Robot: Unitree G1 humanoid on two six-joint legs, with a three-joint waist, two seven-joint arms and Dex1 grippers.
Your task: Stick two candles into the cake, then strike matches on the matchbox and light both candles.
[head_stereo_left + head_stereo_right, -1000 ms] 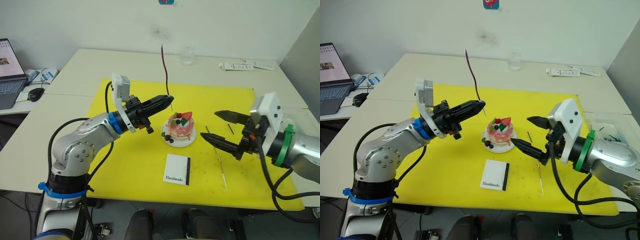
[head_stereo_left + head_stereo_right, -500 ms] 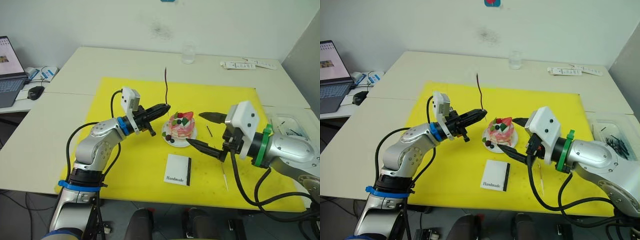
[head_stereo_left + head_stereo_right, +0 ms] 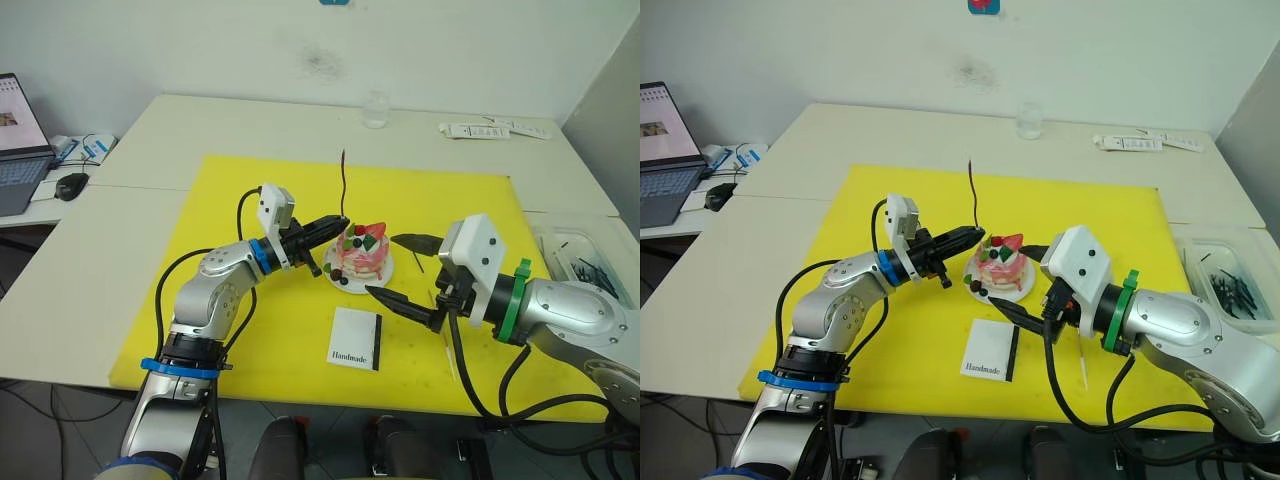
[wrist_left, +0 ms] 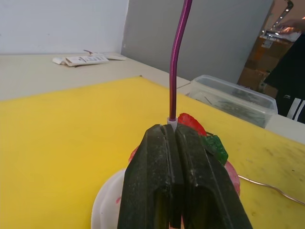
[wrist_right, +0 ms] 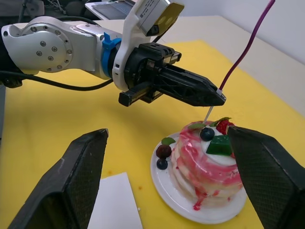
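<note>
The pink cake (image 3: 362, 250) sits on its white plate (image 3: 380, 277) on the yellow mat. My left gripper (image 3: 340, 222) is shut on the white lower end of one wavy candle (image 3: 343, 185), holding it upright. The candle's tip is right at the cake's top far left edge. My right gripper (image 3: 380, 264) is open just right of the cake, its fingers well above the mat. The second candle (image 3: 1081, 362) lies on the mat, partly under my right arm. A match (image 3: 418, 264) lies right of the cake. The matchbox (image 3: 355, 339) lies flat in front of the cake.
The yellow mat (image 3: 250, 190) covers the table's middle. A glass (image 3: 375, 108) and white strips (image 3: 490, 130) stand at the back. A clear plastic box (image 3: 580, 262) with dark sticks is at the right edge. A laptop (image 3: 15, 140) and mouse (image 3: 70, 187) are far left.
My left gripper has carried the candle down and rightward to the cake's top. My right gripper has moved left, close to the plate, still open.
</note>
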